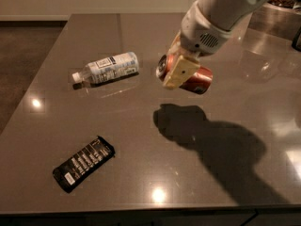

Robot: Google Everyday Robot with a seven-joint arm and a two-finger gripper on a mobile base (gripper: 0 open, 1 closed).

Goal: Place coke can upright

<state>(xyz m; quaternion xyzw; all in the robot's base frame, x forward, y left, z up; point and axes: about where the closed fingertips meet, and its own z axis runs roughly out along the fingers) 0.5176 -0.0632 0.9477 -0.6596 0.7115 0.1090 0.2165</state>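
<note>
Tool clamped across coke can, held on its side in the air above bench, so seemingly mid-carry; next, needing to turn can vertical, lower onto bare spot away from bottle, then release.

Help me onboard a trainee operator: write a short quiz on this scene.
1. True or false: the coke can stands upright on the table.
2. Fill in: the clear bottle lies on its ____.
3. The gripper is: A) open, over the clear bottle; B) shut on the coke can, lifted off the table; C) out of view.

Key: 1 false, it is held sideways; 2 side; 3 B.
</note>
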